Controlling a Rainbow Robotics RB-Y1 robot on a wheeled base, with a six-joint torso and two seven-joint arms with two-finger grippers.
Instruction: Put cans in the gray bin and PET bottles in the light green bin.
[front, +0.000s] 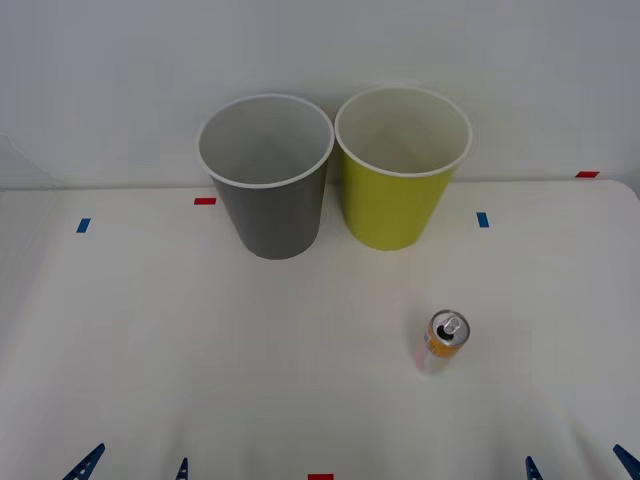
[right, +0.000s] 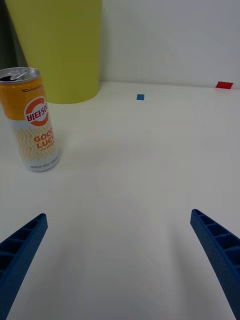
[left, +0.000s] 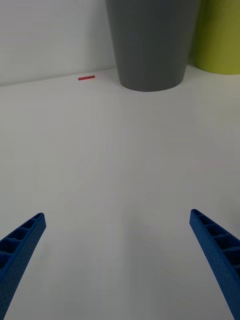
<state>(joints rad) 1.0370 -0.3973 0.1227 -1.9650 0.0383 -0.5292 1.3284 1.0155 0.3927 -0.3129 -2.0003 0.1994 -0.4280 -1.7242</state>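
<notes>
Nearest to us, our two hands sit low at the near edge of the white table (front: 150, 380): the left hand (front: 135, 465) towards the left corner, the right hand (front: 580, 465) towards the right, each showing blue ribbed fingertips. Both are spread wide and hold nothing, touching nothing.

We see the can (front: 444, 341) standing upright on the table's right half, ahead of our right hand and nearer to us than the bins. Its body is orange, fading pale at the base, with a silver top and pull tab. From the right wrist we read a red and white round logo and orange-red lettering on the can (right: 34, 120), details too small in the front view.

Behind the can, at the far side of the table, stands the light green bin (front: 397, 165), yellow-green with a white rim and pale inside. Just beside it, to its left, is the gray bin (front: 268, 175), same shape. Their rims nearly touch.

From the left wrist we see the gray bin's lower wall (left: 150, 45) and a red tape mark (left: 86, 77) near it. Blue tape marks (front: 483, 219) lie on the table too.
</notes>
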